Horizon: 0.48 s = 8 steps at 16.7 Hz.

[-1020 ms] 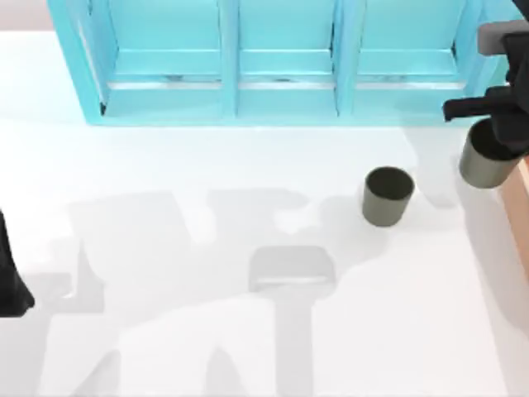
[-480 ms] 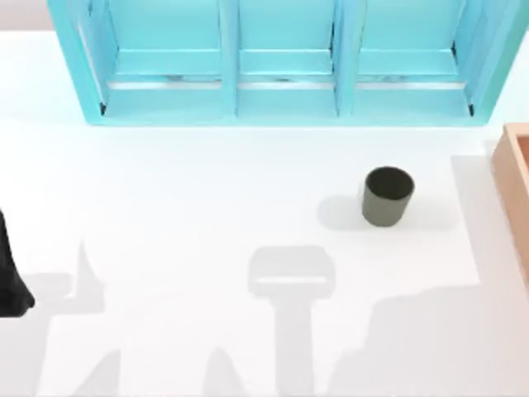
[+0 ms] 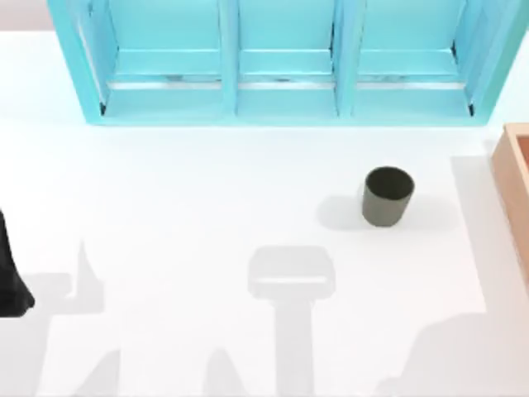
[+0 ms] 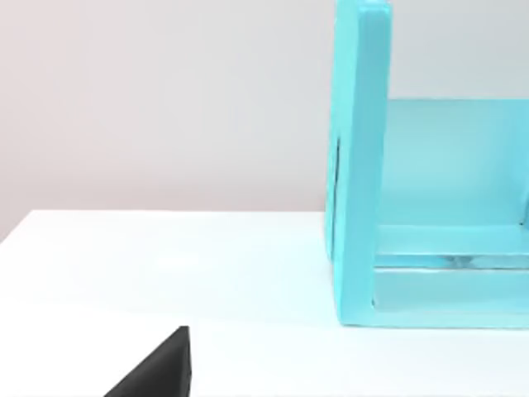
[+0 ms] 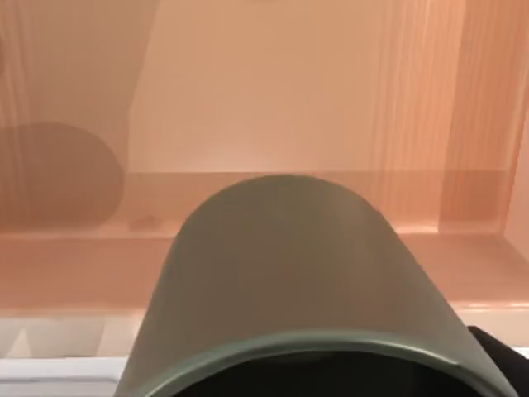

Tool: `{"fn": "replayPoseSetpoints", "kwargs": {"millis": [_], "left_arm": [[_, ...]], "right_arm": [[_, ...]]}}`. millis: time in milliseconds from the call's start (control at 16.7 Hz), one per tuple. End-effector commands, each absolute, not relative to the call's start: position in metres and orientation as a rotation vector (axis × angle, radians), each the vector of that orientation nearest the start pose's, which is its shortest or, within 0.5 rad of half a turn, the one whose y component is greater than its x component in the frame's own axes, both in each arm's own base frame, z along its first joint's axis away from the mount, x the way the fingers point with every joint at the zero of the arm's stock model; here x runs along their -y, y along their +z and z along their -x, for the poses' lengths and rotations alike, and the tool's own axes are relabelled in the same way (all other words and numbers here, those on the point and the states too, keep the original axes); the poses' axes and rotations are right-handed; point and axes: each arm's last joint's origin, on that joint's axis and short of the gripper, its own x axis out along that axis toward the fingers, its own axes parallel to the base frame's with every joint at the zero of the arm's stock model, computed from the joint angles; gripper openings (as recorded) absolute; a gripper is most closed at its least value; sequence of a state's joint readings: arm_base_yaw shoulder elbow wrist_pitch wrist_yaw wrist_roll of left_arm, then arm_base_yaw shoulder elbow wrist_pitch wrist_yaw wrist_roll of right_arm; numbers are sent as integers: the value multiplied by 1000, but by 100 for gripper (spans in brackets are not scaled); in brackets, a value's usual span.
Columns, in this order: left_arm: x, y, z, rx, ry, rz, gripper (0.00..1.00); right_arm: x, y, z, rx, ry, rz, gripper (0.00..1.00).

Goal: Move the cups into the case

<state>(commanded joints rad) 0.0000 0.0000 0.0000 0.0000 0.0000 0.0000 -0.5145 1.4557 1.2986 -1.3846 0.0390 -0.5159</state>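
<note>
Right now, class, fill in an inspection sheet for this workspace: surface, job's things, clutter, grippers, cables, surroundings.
Surface: white table, shadowed.
Job's things: one cup upright on the table right of centre; second cup close before the right wrist camera, over the orange case; case edge at the table's right.
Clutter: blue shelf at the back.
Grippers: left arm parked at left edge.
Cables: nothing seen.
Surroundings: plain wall.

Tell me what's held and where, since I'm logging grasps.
Apparently a cup, by its rim, in the right gripper over the wooden case; left arm is parked at left.
</note>
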Motion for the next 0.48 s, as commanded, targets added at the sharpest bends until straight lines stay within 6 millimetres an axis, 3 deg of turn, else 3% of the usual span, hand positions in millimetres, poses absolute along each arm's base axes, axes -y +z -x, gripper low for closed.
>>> {"fn": "replayPoseSetpoints", "kwargs": {"millis": [180,480], "left_arm": [[1,160,-106,0,0,0,100],[1,160,-106,0,0,0,100]], "right_arm": [[120,275,-219,-1562,-38,39,0],[117,230,-217,-1561,-41,36,0]]}}
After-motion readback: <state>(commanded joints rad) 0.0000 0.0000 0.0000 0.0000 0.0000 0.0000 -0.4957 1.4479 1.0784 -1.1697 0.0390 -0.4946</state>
